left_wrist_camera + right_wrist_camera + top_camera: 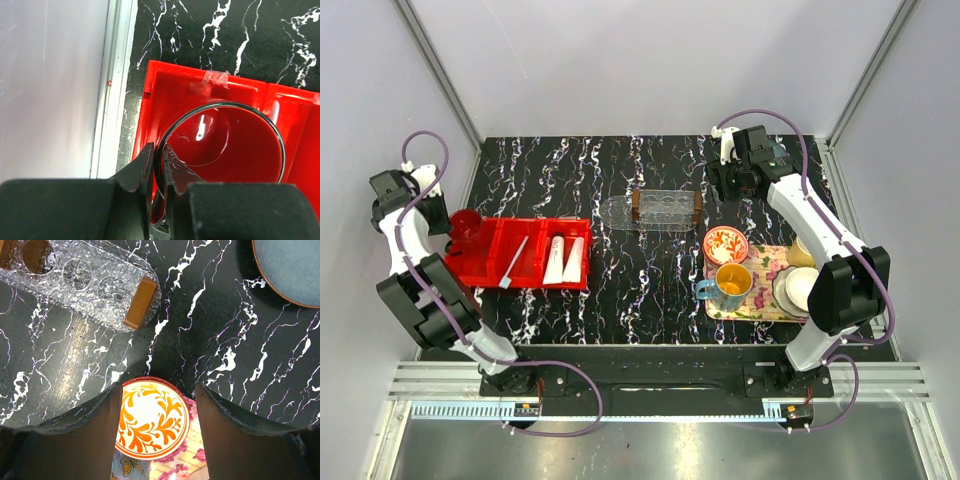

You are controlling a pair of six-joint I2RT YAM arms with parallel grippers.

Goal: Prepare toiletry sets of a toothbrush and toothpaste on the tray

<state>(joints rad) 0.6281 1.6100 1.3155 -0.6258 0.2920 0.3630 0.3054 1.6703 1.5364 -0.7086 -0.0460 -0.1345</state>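
The toothbrush [515, 262] lies in the middle compartment of a red bin [525, 280]. Two white toothpaste tubes [555, 260] lie side by side in its right compartment. The clear oval tray [653, 212] sits at the back centre with nothing on it; it also shows in the right wrist view [85, 285]. My left gripper [458, 226] is shut on the rim of a red see-through cup [225, 145] being lifted from the bin's left compartment, one finger inside and one outside [159, 155]. My right gripper [157, 405] is open and empty, right of the tray, above a bowl.
A floral rectangular tray [760, 305] at the right holds an orange-patterned bowl [150, 420], a blue mug [730, 285] and white crockery [800, 288]. A blue plate [290, 270] lies beyond the right gripper. Grey walls enclose the black marbled table.
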